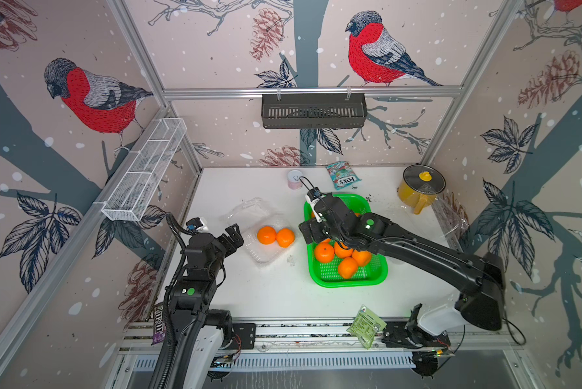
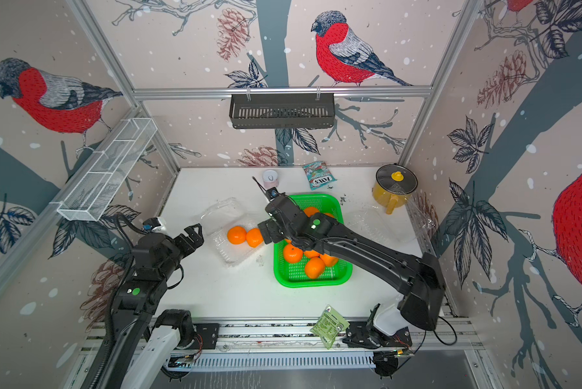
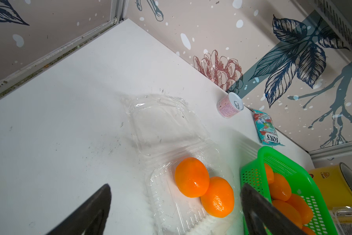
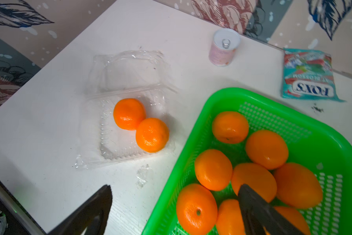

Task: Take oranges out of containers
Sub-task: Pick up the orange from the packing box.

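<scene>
White bench made up the floor of a cell papered with bullfinches and pine cones. Nearest, on the metal rail at the front edge, lay a green packet [image 1: 365, 325] and a purple sweet packet [image 1: 158, 324].

Just beyond, the left arm [image 1: 198, 259] reached in from its corner. The left jaws stood spread and empty, near the open container [image 1: 264, 257] but not touching it. That clear clamshell lay with its lid [image 3: 167, 126] folded flat on the far side. Two oranges [image 1: 266, 235] sat in its base, touching each other, against the side nearest the tray. A scrap of clear plastic [image 4: 142, 177] lay on the bench just beside it.

To the right stood the green tray [image 1: 348, 282], holding a heap of more oranges [image 4: 213, 169]. The right arm [image 1: 417, 249] stretched across it from the front right corner. The right jaws were spread wide and gripped nothing, hanging over the tray's left rim, one side above the bench and one above the fruit.

Farther right, a second container [image 2: 380, 225] lay near the yellow pot [image 1: 417, 192]; its clear walls were hard to make out. Along the back edge stood a pink can [image 1: 294, 179] and a Fox's sweet bag [image 1: 343, 175]. On the walls hung a black basket [image 1: 313, 111] and a white wire rack [image 1: 145, 168].
</scene>
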Action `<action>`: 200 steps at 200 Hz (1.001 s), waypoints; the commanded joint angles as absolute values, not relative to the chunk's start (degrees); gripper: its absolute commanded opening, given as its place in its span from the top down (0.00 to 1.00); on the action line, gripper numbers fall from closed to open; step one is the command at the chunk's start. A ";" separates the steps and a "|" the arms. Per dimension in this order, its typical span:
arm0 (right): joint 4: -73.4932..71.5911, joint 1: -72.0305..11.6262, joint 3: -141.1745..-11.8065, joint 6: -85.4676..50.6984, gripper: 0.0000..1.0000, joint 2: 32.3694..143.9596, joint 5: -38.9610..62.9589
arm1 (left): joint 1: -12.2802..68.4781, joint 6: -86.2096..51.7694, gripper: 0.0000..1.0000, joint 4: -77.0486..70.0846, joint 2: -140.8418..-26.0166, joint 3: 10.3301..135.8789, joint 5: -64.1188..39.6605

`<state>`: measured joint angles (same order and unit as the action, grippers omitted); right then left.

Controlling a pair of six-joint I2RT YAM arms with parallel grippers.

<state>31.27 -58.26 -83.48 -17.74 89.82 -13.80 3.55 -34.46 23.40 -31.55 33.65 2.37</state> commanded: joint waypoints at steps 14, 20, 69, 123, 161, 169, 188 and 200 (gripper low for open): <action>32.34 -59.72 -88.23 -12.13 0.04 92.68 -18.89 | 3.52 -35.94 0.05 27.37 -37.57 37.40 -2.53; 31.19 -59.85 -86.87 -12.16 0.03 91.59 -19.78 | 3.52 -37.44 0.04 27.44 -38.85 37.98 -4.19; 24.23 -56.94 -72.35 -17.04 0.01 77.77 -32.07 | 3.68 -49.35 0.16 20.73 -42.41 34.87 -17.30; 16.95 -48.57 -58.33 -16.89 0.01 62.30 -24.06 | 6.15 -33.48 0.26 40.59 -62.14 54.19 -12.28; 17.00 -46.81 -56.19 -14.48 0.00 59.51 -22.04 | 6.24 -35.35 0.25 43.44 -69.03 58.98 -11.60; 16.90 -46.43 -55.93 -14.04 0.00 59.20 -21.30 | 6.21 -38.31 0.24 39.75 -68.49 55.77 -14.53; 16.37 -45.38 -54.74 -14.49 0.00 58.53 -19.10 | 7.26 -47.24 0.24 30.72 -66.01 48.56 -17.33; 15.93 -45.26 -53.79 -14.86 0.00 57.98 -18.40 | 9.30 -50.91 0.25 27.54 -65.09 46.54 -15.95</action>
